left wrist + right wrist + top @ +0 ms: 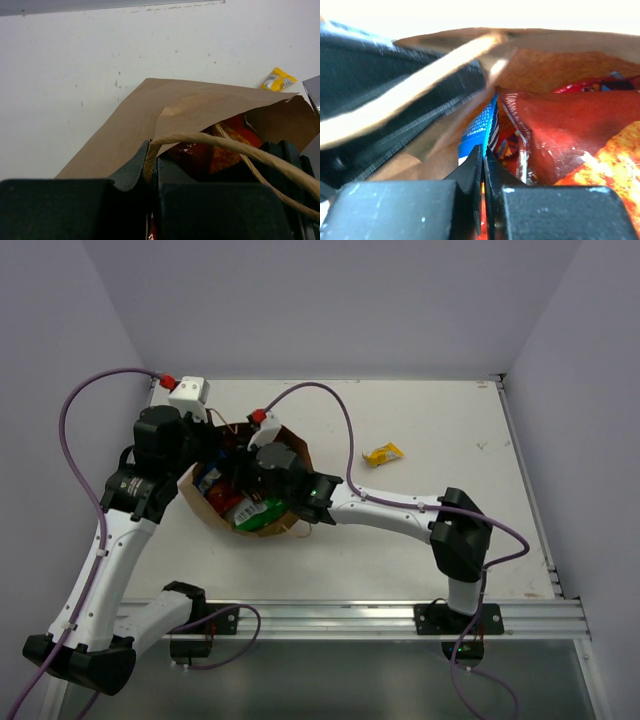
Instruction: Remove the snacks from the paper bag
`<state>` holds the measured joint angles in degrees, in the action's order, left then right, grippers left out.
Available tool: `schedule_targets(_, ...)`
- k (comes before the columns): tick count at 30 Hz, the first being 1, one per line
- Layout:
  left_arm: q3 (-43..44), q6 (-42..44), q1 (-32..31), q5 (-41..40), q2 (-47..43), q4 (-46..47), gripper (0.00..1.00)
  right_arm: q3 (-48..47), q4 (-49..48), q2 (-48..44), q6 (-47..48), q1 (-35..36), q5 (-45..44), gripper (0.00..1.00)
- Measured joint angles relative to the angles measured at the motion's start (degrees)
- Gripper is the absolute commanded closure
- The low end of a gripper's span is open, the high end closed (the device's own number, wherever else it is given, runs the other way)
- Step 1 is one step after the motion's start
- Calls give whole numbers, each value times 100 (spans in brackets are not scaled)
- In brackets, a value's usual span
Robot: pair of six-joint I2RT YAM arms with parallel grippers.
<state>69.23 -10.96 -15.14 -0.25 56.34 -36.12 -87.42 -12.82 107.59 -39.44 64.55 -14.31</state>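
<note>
Snacks (258,510) filled the paper bag (298,448) in the top view. The bag sat open on the table (450,420). One yellow wrapper (383,452) lay well apart, to the right of the bag.

In the left wrist view, the left gripper (151,165) was squeezed shut on the bag's rim, right where the twisted handle (240,147) began. The paper looked thin and could rip.

In the right wrist view, the right gripper (482,162) was pressed shut inside the bag, beside a blue wrapper (479,125) and a red Doritos bag (560,120). Whether it held anything could not be told. The packets looked light, puffy and slippery, so a pinch on a flat sealed edge would likely hold best.
</note>
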Motion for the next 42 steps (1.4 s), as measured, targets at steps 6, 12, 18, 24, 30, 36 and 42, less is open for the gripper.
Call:
schedule_targets(6,0,-48,0,-94,0,7,100,765,-136,-660,304,0,160,100)
schedule_targets(12,55,-74,0,-426,96,26,100,1578,313,-2472,614,-116,417,100)
schedule_targets(18,63,-192,0,-704,175,90,100,2505,822,-4651,704,-1255,798,100)
schedule_targets(24,63,-199,0,-750,216,127,100,3423,1279,-5761,839,-3825,1139,100)
schedule_targets(30,63,-199,0,-739,216,127,100,3523,1309,-4623,776,-5971,2153,100)
schedule_targets(36,63,-197,0,-678,214,127,100,3950,979,-3008,291,-7031,3082,100)
schedule_targets(42,52,-195,0,-562,203,131,100,4207,1113,-2168,-35,-7560,3261,88)
